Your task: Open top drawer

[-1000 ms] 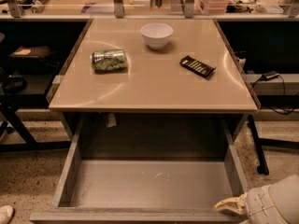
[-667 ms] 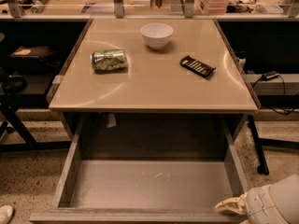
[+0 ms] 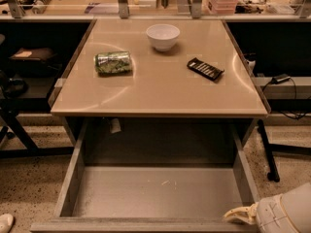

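Top drawer stands pulled well out from under the table, toward the near side, and fills most of the lower half of the view; its plain grey floor and side walls lie open to sight, with a few small white scratches right of centre on the floor and its front edge running along the near bottom of the view. Above and beyond it sits the beige table, whose glossy top overhangs the far part of the drawer. At the near right corner a white, rounded part of the robot's arm comes in from the lower right, and the pale yellowish gripper reaches from it to the right end of the drawer's front edge, at or just against it; whether it is parted or closed cannot be told from here. On the table a white bowl stands upright at the far middle, a green can lies on its side to the left, well apart from the bowl, and a flat black object lies to the right. A small white tag hangs under the tabletop, at the left.
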You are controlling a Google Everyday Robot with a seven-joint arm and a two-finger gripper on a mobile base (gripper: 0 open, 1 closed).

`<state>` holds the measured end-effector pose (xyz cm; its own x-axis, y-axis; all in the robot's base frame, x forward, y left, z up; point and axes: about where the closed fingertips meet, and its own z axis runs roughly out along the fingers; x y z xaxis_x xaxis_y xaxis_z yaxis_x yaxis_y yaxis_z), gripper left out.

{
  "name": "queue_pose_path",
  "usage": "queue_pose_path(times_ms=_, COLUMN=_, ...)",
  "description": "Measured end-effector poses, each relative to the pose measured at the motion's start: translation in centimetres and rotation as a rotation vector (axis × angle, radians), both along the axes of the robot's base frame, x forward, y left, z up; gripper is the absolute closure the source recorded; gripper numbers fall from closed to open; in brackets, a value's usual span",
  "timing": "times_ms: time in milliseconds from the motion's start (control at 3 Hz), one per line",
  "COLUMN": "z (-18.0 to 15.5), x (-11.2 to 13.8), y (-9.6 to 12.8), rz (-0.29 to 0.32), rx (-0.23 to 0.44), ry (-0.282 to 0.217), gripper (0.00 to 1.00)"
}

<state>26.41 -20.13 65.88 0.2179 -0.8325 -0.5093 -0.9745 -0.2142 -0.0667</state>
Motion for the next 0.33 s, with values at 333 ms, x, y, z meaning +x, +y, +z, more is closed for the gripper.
queue_pose_path(times_ms=333, z=0.0, x=0.0, y=0.0, rz=0.0, rx=0.0, ry=0.0, gripper=0.0)
